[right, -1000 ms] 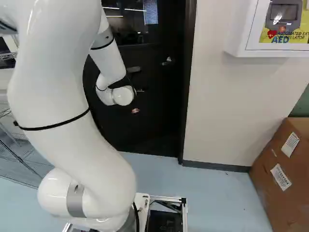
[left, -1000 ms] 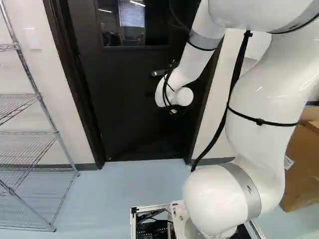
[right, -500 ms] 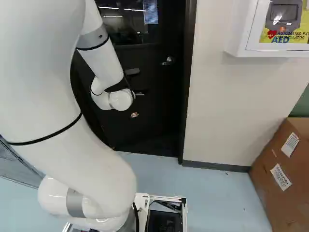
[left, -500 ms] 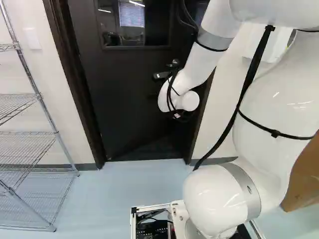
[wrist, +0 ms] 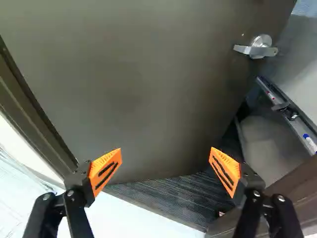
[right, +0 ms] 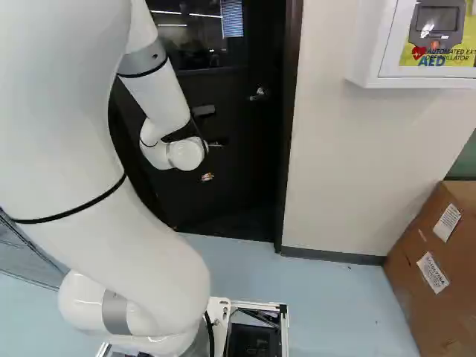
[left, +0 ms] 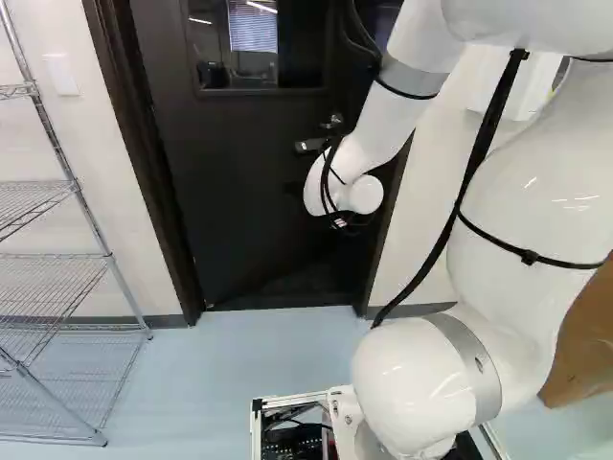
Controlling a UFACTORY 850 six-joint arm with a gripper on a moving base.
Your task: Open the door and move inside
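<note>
Compared with the picture from one second back, my arm (left: 383,125) has shifted: its wrist end sits a little lower and farther right in the left base view, and the upper links have dropped lower. Against the half-second picture I find no clear movement, and the base holds its place. The door (left: 239,211) is straight ahead of the arm, a dark, plain leaf with a window (left: 254,43) in its upper part. It stands ajar, swung away from me within its dark frame (right: 291,149). In the wrist view its surface is smooth, with faint mottling, and a silver lever handle (wrist: 257,48) is mounted near its free edge. Past that edge I observe a ledge (wrist: 297,124) carrying a marker (wrist: 310,143); dark ribbed flooring (wrist: 173,198) shows below the leaf. The gripper (right: 214,143) is mostly hidden in the base views; the wrist view shows its jaws wide apart, nothing clamped, the door ahead of them.
</note>
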